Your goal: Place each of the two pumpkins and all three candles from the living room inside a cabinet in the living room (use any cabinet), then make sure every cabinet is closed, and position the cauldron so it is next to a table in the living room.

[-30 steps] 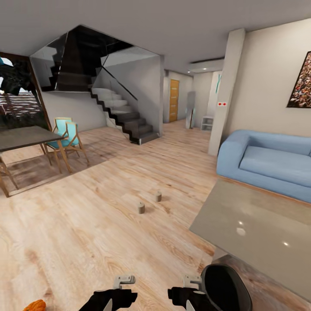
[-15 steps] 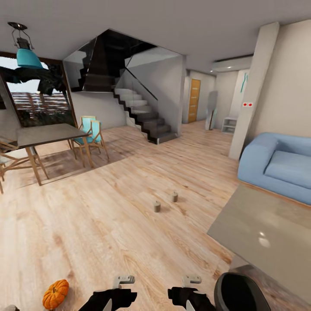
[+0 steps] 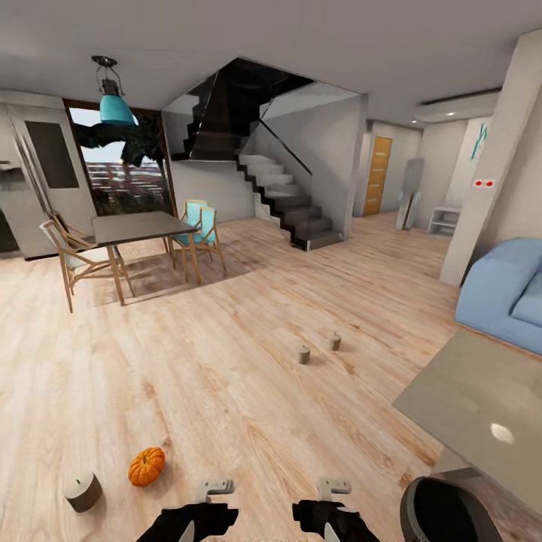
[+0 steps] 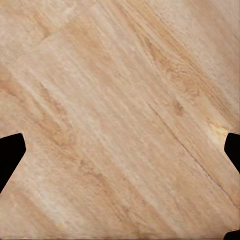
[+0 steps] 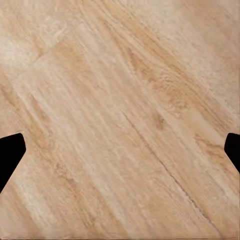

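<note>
Pumpkin upright, stem up; near candle upright.

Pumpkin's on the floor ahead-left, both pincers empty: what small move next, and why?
Probably turn a little left and roll toward the pumpkin. It lies on the floor ahead of the left pincer, a candle beside it; two more candles stand further off. Both wrist views show open fingers over bare floor, so nothing is within reach.
</note>
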Controlling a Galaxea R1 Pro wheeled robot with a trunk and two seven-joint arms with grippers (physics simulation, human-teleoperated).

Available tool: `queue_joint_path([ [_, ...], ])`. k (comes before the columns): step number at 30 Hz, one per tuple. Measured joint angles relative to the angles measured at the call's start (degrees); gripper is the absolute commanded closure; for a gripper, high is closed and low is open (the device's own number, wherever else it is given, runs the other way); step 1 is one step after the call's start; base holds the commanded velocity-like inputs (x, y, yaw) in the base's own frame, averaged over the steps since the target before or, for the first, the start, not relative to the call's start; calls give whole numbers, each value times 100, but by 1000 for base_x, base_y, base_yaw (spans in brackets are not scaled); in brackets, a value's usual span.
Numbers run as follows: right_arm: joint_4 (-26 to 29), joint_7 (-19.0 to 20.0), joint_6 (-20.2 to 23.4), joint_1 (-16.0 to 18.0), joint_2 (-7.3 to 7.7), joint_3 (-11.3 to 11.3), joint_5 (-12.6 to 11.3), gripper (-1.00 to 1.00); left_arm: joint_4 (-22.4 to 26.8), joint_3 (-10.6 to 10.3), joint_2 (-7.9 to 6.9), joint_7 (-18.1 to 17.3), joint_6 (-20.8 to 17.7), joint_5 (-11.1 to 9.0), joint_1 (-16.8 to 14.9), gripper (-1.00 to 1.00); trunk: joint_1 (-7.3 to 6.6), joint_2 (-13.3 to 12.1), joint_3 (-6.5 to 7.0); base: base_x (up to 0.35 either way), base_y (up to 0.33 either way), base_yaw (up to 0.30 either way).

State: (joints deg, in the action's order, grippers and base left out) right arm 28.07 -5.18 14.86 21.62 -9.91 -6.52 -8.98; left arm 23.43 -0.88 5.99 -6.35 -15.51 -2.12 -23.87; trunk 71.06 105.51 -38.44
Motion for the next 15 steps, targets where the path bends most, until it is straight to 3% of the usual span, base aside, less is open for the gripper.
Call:
queue_joint_path([
  [5,0,0,-2,0,-1,-2,0,-100,-3,0,4,-2,9,3,2,-100,-2,0,0,-115,5,289],
  [15,-5,0,2,0,-6,-5,0,-100,2,0,7,-5,20,-1,7,-100,-3,0,0,-15,1,289],
])
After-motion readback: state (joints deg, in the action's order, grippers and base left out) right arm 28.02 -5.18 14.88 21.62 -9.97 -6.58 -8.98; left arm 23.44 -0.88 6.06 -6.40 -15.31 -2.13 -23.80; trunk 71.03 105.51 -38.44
